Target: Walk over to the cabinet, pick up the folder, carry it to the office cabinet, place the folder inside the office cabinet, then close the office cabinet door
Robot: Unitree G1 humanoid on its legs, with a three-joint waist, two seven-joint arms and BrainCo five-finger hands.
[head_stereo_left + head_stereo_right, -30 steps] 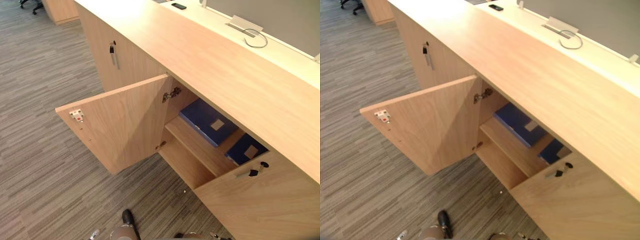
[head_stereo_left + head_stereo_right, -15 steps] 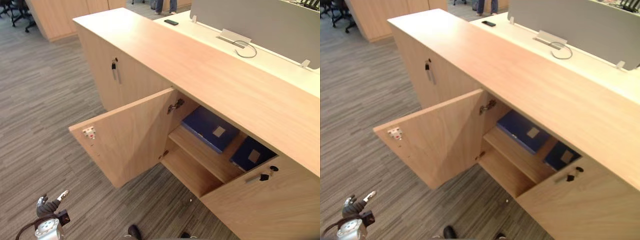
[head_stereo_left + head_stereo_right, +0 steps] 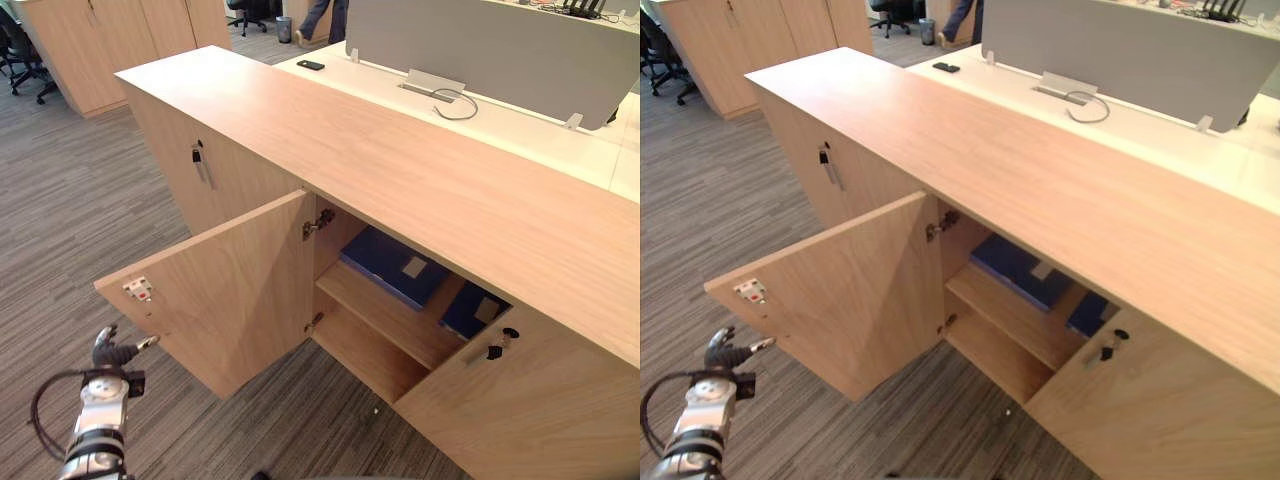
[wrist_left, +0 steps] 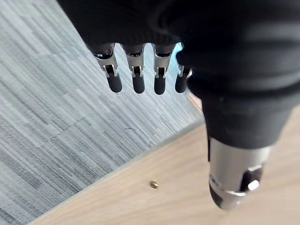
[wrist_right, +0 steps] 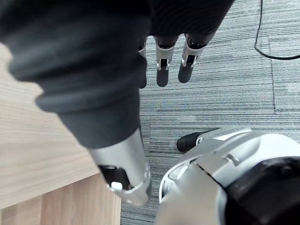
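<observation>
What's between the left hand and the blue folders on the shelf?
The open cabinet door stands between the left hand and the blue folders; left eye view shows it.

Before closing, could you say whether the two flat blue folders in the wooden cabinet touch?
Apart: left eye view shows bare wood between the left blue folder and the right blue folder.

The office cabinet (image 3: 400, 160) is standing with its door (image 3: 235, 290) hanging open to the left. On the shelf (image 3: 385, 312) inside, one folder (image 3: 390, 265) is lying at the left end and a second folder (image 3: 470, 310) at the right end, partly behind the shut door (image 3: 510, 410). Behind the cabinet a worktop (image 3: 520, 130) is carrying a phone (image 3: 310, 65) near its left corner and a cable loop (image 3: 455, 100) before the screen (image 3: 480, 45), while the left hand (image 3: 112, 352) is hovering over the floor (image 3: 60, 200) beside the open door's outer corner.
</observation>
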